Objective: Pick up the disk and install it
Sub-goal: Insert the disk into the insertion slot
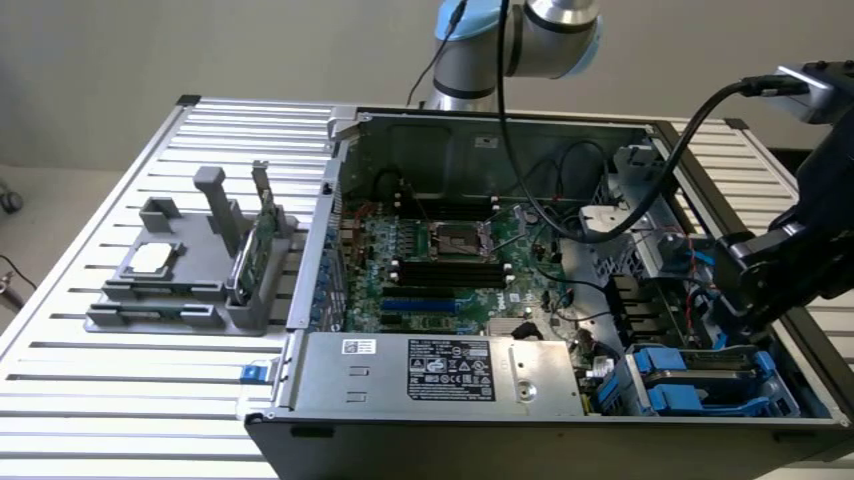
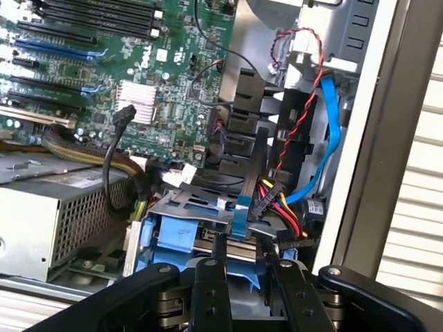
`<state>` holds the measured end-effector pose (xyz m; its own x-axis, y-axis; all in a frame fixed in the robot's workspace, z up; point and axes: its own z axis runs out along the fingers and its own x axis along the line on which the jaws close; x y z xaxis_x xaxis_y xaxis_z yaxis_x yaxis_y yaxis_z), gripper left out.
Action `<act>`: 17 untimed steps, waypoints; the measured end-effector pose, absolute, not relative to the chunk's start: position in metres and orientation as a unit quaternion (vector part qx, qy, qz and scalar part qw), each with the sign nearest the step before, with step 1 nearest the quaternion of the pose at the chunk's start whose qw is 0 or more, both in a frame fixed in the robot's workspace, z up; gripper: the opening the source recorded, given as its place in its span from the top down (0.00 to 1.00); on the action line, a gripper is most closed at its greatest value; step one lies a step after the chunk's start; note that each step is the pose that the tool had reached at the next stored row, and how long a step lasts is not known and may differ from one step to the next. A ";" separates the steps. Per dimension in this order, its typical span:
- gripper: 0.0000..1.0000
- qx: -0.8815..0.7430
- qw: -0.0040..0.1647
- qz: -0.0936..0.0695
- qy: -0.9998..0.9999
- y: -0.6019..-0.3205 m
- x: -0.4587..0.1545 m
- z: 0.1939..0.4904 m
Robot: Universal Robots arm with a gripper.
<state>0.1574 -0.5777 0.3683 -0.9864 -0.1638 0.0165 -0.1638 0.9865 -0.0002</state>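
Aluminium desk (image 1: 107,400): silver slats run across it and it carries everything. A plain grey-beige wall (image 1: 160,50) stands behind.
Case (image 1: 534,445): black computer case on its side, open side up. It sits at the middle and the exterior view's right of the desk, and its front is cut off by the picture's lower edge.
Arm (image 1: 534,25): a silver and blue joint rises behind the case, and the case's far wall hides its base. Its black wrist (image 1: 801,260) hangs over the case's corner on the exterior view's right, cut off by the picture's edge.
Hard to make out: the disk's metal face is mostly covered by a perforated plate (image 2: 187,200) and by wires. Its label cannot be made out.
Case holds: a green motherboard (image 1: 441,260) on the floor. A silver power supply (image 1: 441,370) lies along the wall nearest the exterior camera, with the drive bay beside its end.
Disk (image 2: 173,235): blue carrier, low in the bay, just beside the power supply and right under the wrist.
Fingers (image 2: 210,290): two black fingers reach the carrier's edge with a blue part between them. Whether they pinch it or stand free, I cannot tell.
Cables: a blue cable (image 2: 332,131), a red-and-black twisted pair (image 2: 304,104) and a yellow, red and black bundle (image 2: 280,207) crowd the bay.
Holder (image 1: 174,310): grey stand on the desk at the exterior view's left, apart from the case.
Holder holds: a silver square chip (image 1: 151,258) lying flat, and a green card (image 1: 254,250) upright on edge on the side toward the case.
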 end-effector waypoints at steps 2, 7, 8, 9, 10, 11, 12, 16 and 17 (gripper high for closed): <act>0.69 0.070 0.008 0.001 -0.998 -0.578 0.157 0.369; 0.69 0.037 0.008 0.001 -0.999 -0.578 0.157 0.373; 0.69 0.031 0.008 0.001 -0.999 -0.578 0.157 0.374; 0.69 0.025 0.008 0.001 -1.000 -0.578 0.157 0.375; 0.69 0.019 0.008 0.001 -1.000 -0.578 0.157 0.375; 0.69 0.013 0.008 0.001 -1.000 -0.578 0.157 0.376; 0.69 0.006 0.008 0.001 -1.000 -0.578 0.157 0.377; 0.69 -0.018 0.008 0.001 -1.000 -0.578 0.157 0.381; 0.69 -0.024 0.008 0.001 -1.000 -0.578 0.157 0.382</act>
<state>0.1575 -0.5776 0.3818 -0.9987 0.0483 0.0166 0.0483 0.9988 -0.0022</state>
